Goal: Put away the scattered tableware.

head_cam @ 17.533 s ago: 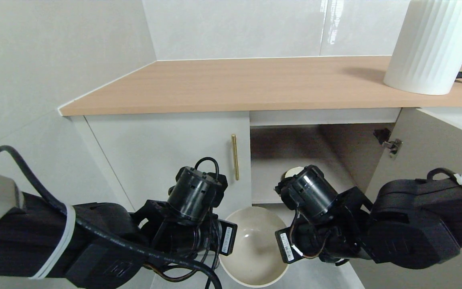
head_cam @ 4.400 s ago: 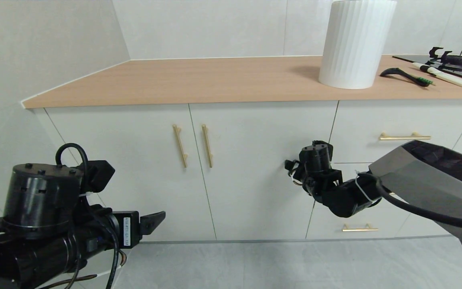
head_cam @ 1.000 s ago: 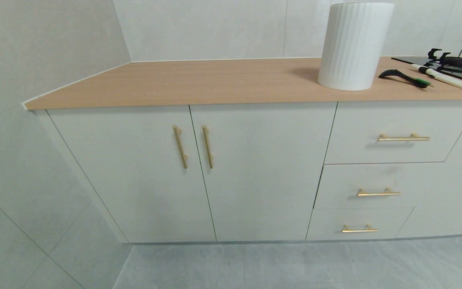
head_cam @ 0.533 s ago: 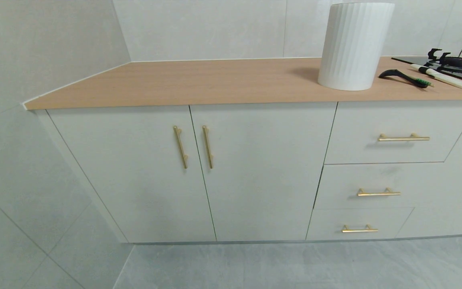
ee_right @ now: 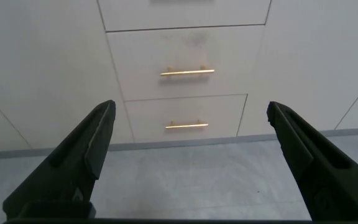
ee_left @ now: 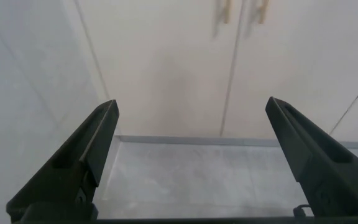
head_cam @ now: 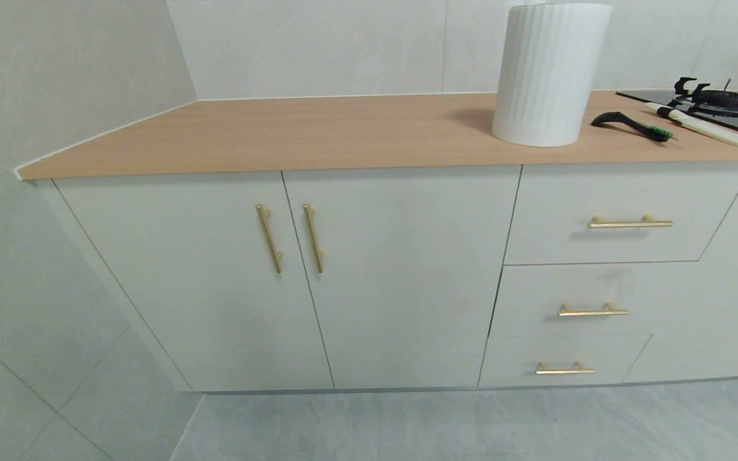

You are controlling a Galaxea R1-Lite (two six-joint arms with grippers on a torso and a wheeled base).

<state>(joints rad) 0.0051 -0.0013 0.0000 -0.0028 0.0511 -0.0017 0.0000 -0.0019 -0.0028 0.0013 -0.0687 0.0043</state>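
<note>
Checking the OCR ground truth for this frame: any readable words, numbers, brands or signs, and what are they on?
No readable text.
The jar, counter, doors and drawers are plain.
The left claw and right claw show no markings.
The knife and brush are too small to tell.

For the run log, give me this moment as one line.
doors shut | drawers shut | left jaws open, facing doors | right jaws open, facing drawers | utensils on counter
</note>
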